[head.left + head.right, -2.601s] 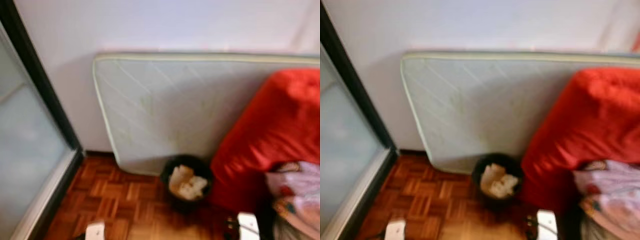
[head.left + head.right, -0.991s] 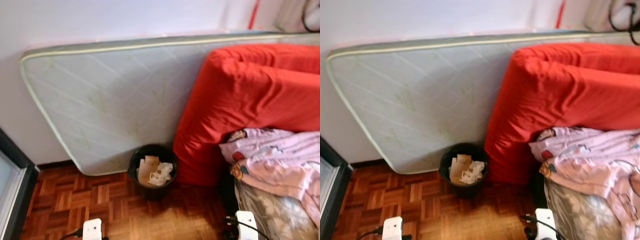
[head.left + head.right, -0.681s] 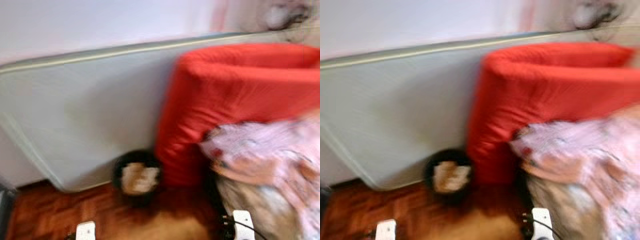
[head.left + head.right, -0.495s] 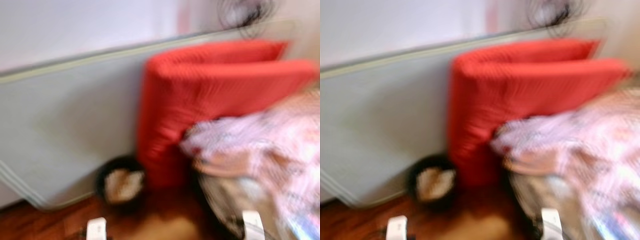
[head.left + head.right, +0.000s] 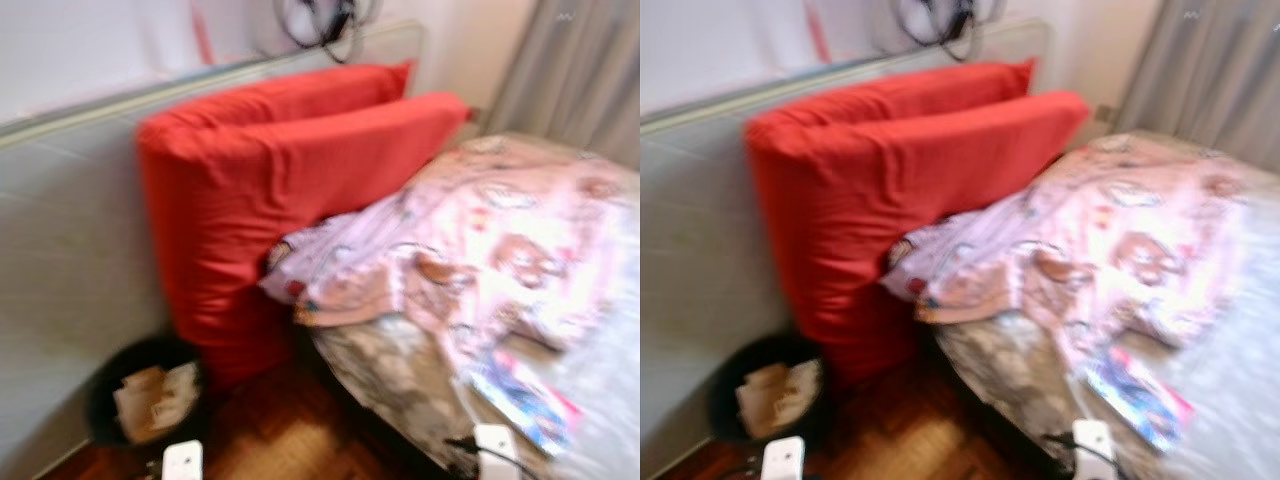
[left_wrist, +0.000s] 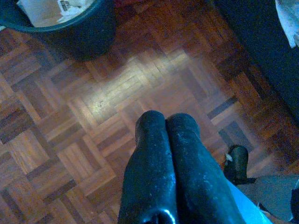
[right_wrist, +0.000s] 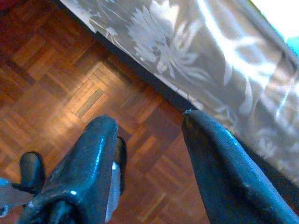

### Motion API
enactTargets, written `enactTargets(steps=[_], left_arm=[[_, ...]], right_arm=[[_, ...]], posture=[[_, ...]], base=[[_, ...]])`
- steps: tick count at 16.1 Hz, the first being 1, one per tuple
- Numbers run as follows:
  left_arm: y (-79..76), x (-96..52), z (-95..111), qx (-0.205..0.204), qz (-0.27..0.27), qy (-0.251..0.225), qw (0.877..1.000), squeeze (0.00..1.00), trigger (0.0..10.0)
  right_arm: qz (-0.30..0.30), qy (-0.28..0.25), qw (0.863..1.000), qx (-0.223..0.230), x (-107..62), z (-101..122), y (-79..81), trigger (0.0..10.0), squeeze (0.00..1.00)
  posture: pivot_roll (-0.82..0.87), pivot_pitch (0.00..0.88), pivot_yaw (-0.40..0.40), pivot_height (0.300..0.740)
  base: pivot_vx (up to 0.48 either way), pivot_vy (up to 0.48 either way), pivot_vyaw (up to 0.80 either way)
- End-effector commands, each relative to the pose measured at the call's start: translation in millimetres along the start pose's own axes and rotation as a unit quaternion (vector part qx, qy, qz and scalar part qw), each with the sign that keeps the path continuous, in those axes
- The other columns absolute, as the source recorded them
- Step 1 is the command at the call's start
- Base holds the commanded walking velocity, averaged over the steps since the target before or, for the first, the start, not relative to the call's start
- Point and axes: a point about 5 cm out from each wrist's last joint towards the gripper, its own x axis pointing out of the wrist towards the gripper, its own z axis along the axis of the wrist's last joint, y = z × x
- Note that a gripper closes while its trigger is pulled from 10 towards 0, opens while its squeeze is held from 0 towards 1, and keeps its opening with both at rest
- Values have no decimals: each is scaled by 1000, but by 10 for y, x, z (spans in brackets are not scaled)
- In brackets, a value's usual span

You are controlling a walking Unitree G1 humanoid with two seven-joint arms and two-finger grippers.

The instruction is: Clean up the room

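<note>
Hanging over the wood floor (image 6: 117, 93): left gripper (image 6: 167, 122) pressed together near the bin (image 5: 145, 395) (paper-filled), right gripper (image 7: 149, 128) spread beside the bed (image 7: 196, 60).

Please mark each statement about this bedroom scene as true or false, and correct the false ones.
1. The bin holds paper. True.
2. The left tool is open. False: its fingers are pressed together above the floor.
3. The right tool is open. True.
4. The red cushion lies flat on the floor. False: it stands against the mattress.
5. A pink blanket lies on the bed. True.
</note>
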Motion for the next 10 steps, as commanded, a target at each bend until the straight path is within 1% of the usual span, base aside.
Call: enactTargets(steps=[1, 6, 8, 10], left_arm=[[-16, -1, -15, 13, -7, 5, 1000, 0, 10000], [17, -1, 5, 27, -10, 2, 1000, 0, 10000], [12, 2, 16, 29, -11, 0, 1000, 0, 10000], [-16, 11, 42, 28, -12, -4, 1000, 0, 10000]], right_arm=[[-3, 2, 1000, -2, -6, -9, -25, 10000, 0], [1, 4, 1000, 6, -3, -41, 19, 10000, 0], [1, 2, 1000, 10, -2, -39, 26, 10000, 0], [-1, -12, 1000, 20, -1, -9, 24, 10000, 0]], posture=[[60, 0, 10, 740], [58, 0, 32, 740], [58, 0, 34, 740], [63, 0, 28, 740]], base=[[0, 0, -788], [0, 0, -783], [0, -246, -781], [0, -251, 0]])
